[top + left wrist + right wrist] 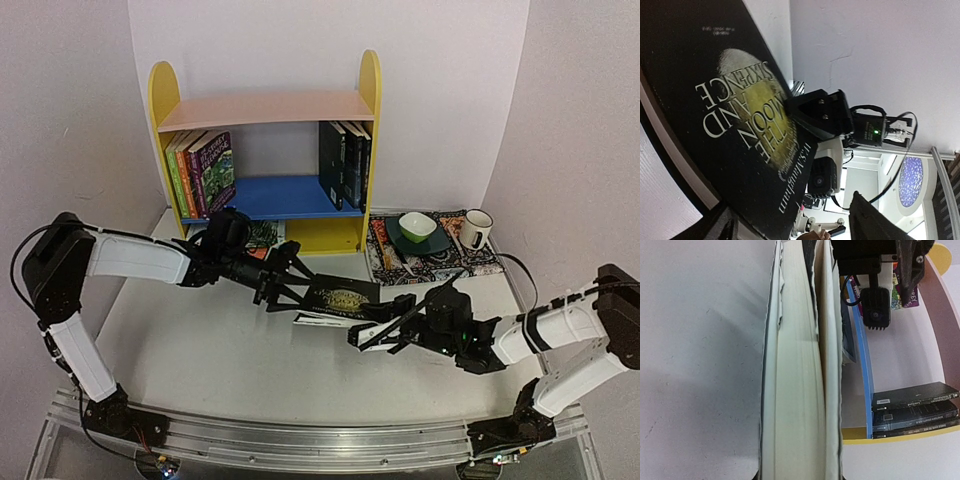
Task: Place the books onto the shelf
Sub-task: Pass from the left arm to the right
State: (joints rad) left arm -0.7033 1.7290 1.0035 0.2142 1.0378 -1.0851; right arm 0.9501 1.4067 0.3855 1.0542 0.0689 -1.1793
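A black book point(343, 294) titled "The Moon and Sixpence" point(735, 115) hangs above the table in front of the shelf point(265, 110). My right gripper point(370, 331) is shut on it from the right. The page edges point(795, 390) fill the gap between its jaws point(800, 475). My left gripper point(294, 285) is at the book's left end with its jaws open point(790, 215), the cover lying against one finger. On the shelf stand coloured books point(201, 171) at the left and dark books point(345, 161) at the right.
A patterned cloth mat point(480, 262) lies right of the shelf. It carries a green bowl point(417, 225) on a dark plate and a white mug point(476, 228). A leaf-covered book point(263, 235) lies in the shelf's bottom bay.
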